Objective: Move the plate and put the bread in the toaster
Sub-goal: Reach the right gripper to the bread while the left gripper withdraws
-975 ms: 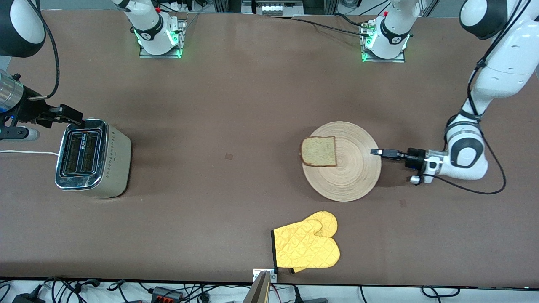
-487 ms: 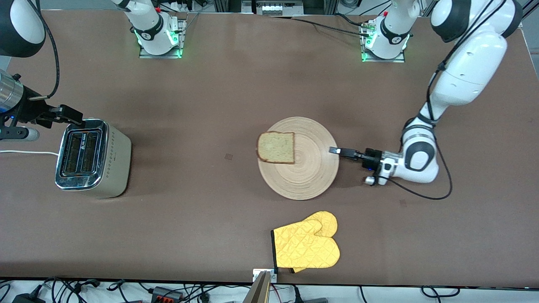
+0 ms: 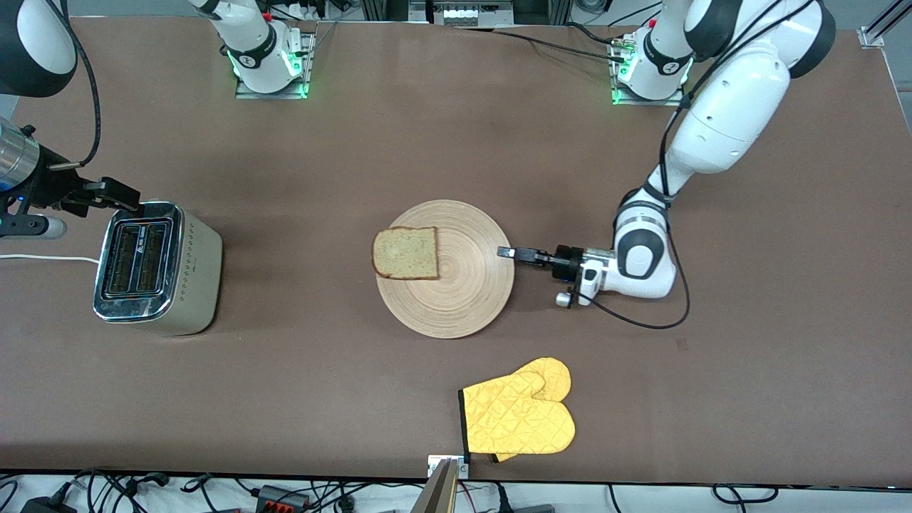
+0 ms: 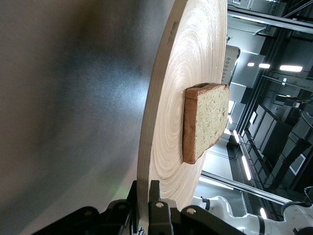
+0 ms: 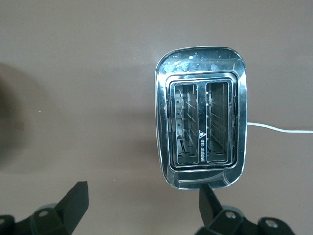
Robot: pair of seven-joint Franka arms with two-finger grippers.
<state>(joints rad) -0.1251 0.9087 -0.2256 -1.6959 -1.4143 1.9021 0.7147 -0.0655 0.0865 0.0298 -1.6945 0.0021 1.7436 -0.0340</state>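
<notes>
The light-wood plate (image 3: 456, 299) is a little above the middle of the table with the bread (image 3: 406, 253) on its part toward the right arm's end. My left gripper (image 3: 507, 252) is shut on the plate's rim at the edge toward the left arm's end. In the left wrist view the rim (image 4: 146, 147) sits between the jaws of the left gripper (image 4: 146, 198), with the bread (image 4: 205, 122) farther along the plate. The toaster (image 3: 153, 267) stands at the right arm's end, slots empty. My right gripper (image 3: 121, 197) is open and waits above the toaster (image 5: 200, 132).
A yellow oven mitt (image 3: 519, 417) lies near the table's front edge, nearer to the front camera than the plate. The toaster's white cord (image 3: 43, 258) runs off the right arm's end of the table and also shows in the right wrist view (image 5: 279, 129).
My left gripper has carried the plate, with the bread on it, a little above the table toward the toaster. The right arm has not moved.
</notes>
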